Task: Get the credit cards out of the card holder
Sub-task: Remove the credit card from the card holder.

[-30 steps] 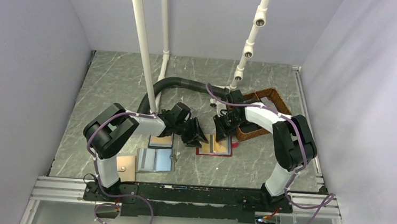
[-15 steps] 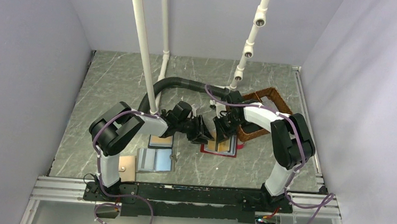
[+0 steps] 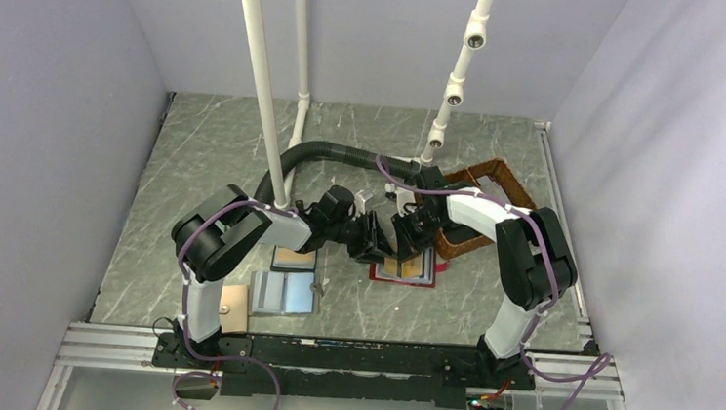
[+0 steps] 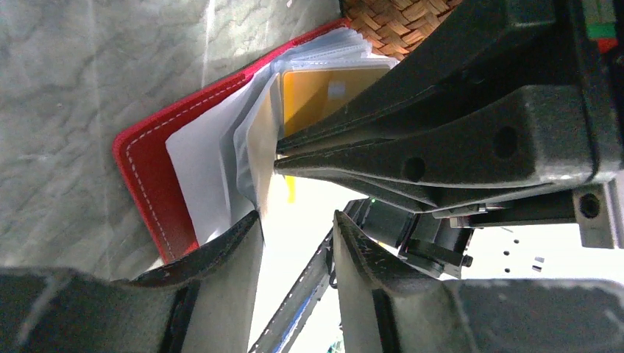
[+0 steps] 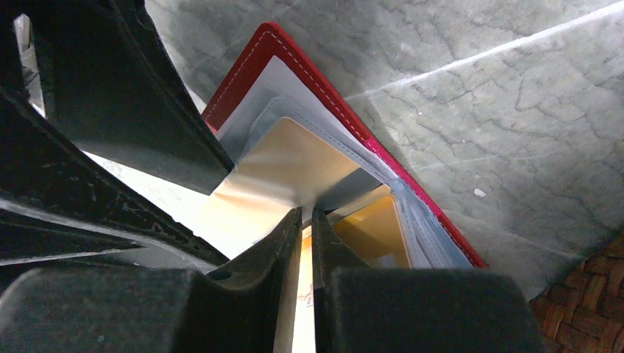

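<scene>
The card holder (image 4: 147, 176) lies spread open on the worktop (image 3: 207, 144), just beside the wicker basket (image 4: 397, 18) and right under both my tools. My right tool (image 5: 307, 217) is pinched closed on the edge of a tan credit card (image 5: 287, 165) among the clear sleeves. My left tool (image 4: 296, 220) hangs part-open at the holder's red edge, gripping nothing.

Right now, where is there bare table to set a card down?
Bare marble: far left, between left wall and white poles; near right, between card holder and front rail. Crowded: centre, left gripper and right gripper over the card holder, woven basket beyond; wallets near left.
</scene>
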Robot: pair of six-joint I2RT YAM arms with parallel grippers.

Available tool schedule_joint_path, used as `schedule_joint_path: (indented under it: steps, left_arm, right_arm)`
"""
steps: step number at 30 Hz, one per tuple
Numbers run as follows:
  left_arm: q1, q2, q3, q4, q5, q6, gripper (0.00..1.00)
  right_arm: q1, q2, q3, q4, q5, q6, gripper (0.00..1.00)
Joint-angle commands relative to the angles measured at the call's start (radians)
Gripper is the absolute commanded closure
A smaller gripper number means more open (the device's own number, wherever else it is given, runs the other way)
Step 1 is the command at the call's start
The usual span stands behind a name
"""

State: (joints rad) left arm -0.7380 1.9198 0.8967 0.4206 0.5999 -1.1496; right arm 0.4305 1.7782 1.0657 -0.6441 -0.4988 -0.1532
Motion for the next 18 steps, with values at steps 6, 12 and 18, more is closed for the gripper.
schedule_joint_path:
  steps: [6,12,18]
  left_arm:
    - [-0.037,-0.023,0.058,0.012,-0.009,0.023,0.6]
    - [-0.042,-0.029,0.14,-0.238,-0.073,0.089,0.85]
    - [-0.042,-0.064,0.147,-0.357,-0.122,0.121,1.0]
  right_arm:
    - [-0.003,-0.027,-0.019,0.022,-0.02,0.007,0.88]
    - [-0.003,-0.031,-0.017,0.019,-0.036,0.008,0.88]
    - [-0.013,-0.054,-0.008,0.003,-0.079,-0.014,0.86]
